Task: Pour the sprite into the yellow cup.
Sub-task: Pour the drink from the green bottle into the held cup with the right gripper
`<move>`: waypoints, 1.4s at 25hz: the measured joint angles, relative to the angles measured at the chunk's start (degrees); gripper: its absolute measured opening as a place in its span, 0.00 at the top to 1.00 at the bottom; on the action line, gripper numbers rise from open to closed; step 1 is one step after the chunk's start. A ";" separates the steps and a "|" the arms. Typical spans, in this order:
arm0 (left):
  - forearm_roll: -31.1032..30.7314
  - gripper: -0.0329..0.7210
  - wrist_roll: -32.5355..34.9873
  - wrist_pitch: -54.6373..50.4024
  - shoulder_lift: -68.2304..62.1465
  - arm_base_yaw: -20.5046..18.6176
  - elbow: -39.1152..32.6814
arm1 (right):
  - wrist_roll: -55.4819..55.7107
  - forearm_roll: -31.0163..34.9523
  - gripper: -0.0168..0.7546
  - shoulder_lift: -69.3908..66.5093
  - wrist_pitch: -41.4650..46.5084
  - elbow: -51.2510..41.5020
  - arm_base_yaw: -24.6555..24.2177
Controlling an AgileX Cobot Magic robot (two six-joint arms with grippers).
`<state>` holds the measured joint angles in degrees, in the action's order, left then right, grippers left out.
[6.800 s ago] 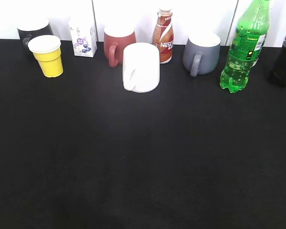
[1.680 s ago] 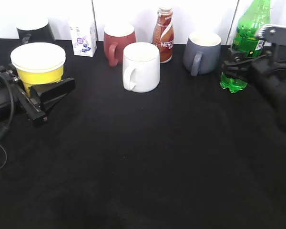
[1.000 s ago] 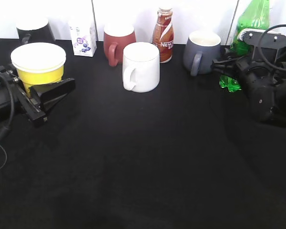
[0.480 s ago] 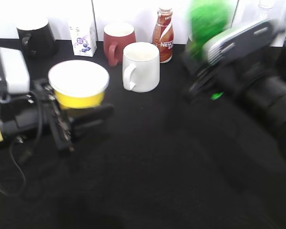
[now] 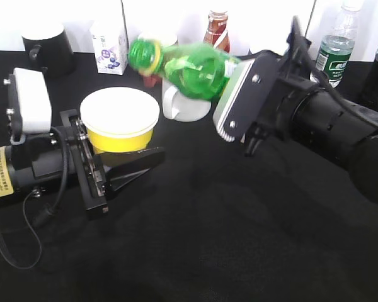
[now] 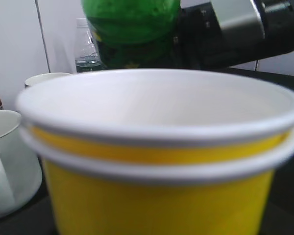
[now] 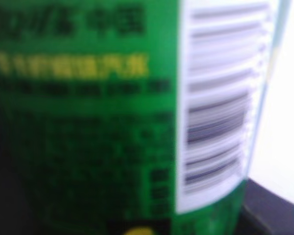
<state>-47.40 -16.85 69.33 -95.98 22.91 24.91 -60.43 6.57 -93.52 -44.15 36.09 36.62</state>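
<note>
With left jaws pinching the yellow cup and right jaws apparently gripping the tipped sprite, pouring has not started yet; next, its capped mouth must reach the rim.

We see a black cloth-covered table. Along its back edge stand a black mug, a small white carton, a white handled mug, a brown Nestle bottle and a clear green-labelled bottle.
</note>
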 joint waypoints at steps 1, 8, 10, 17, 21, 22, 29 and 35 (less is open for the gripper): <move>0.00 0.36 0.00 0.00 0.00 0.00 0.00 | -1.87 0.00 0.41 0.00 0.16 0.00 0.00; -2.00 0.36 0.00 -4.93 0.00 0.00 0.00 | -11.22 2.25 0.41 0.00 -0.64 0.00 0.04; -2.00 0.36 0.00 -5.70 0.00 0.00 0.00 | -13.17 4.24 0.41 0.00 -1.77 0.00 0.04; -2.00 0.36 0.00 -6.75 0.00 0.00 0.00 | -21.16 5.84 0.41 0.00 -4.82 0.06 0.04; -2.00 0.36 0.00 -5.39 0.00 0.00 0.00 | -24.50 5.93 0.41 0.00 -5.34 0.06 0.04; -1.94 0.36 0.00 -5.39 0.00 0.00 0.00 | -24.89 5.93 0.41 0.00 -6.06 0.06 0.04; -1.41 0.36 0.00 -5.35 0.00 0.00 0.00 | -27.96 5.93 0.41 0.00 -9.77 0.16 0.04; -1.24 0.36 0.00 -2.61 0.00 0.00 0.00 | -30.29 5.88 0.41 0.00 -10.04 0.16 0.04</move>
<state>-48.64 -16.85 66.72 -95.98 22.91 24.91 -90.72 12.44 -93.52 -54.19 36.26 36.66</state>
